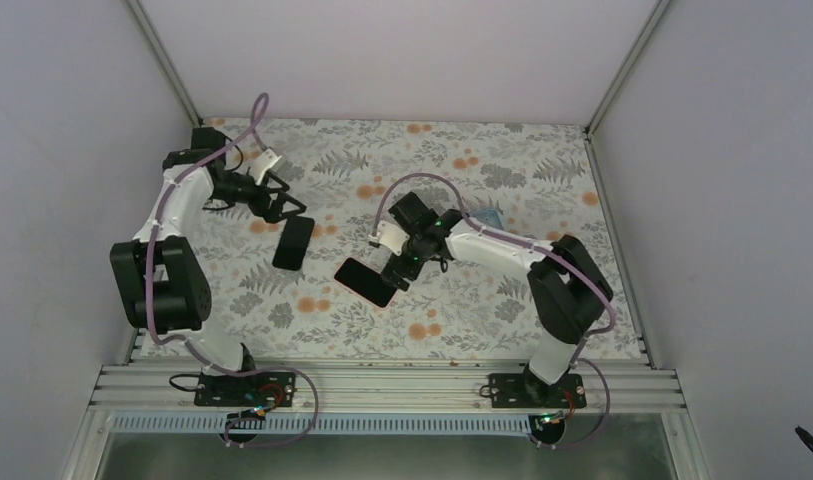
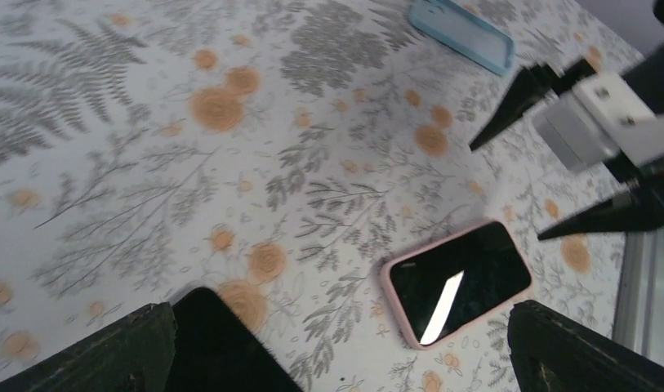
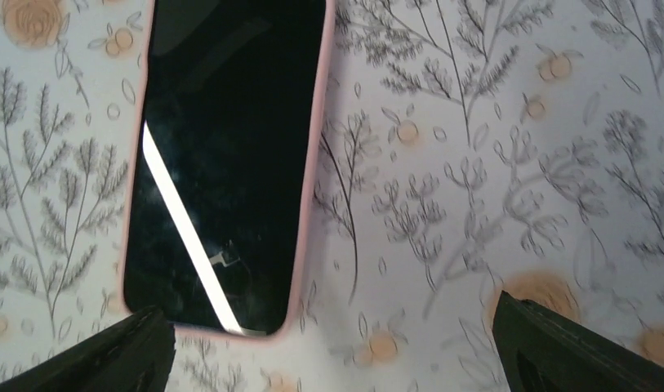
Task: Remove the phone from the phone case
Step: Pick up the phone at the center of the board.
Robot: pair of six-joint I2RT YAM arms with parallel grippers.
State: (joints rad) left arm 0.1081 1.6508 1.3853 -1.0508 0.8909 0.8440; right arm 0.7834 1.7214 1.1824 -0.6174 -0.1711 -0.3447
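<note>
A phone in a pink case (image 1: 365, 282) lies screen up on the floral table, left of centre. It also shows in the right wrist view (image 3: 222, 163) and the left wrist view (image 2: 459, 282). My right gripper (image 1: 398, 272) hovers open and empty just right of the phone's end; in its own view (image 3: 327, 309) the case's corner sits by the left finger (image 3: 91, 355). My left gripper (image 1: 290, 212) is open and empty above a black phone-shaped slab (image 1: 294, 243), which lies by its left finger (image 2: 91, 351) in the left wrist view (image 2: 222, 347).
A light blue empty case (image 1: 488, 217) lies behind the right arm and shows at the top of the left wrist view (image 2: 463, 33). Grey walls with metal posts close in the table (image 1: 502, 310) on three sides. The arm bases stand on the near rail.
</note>
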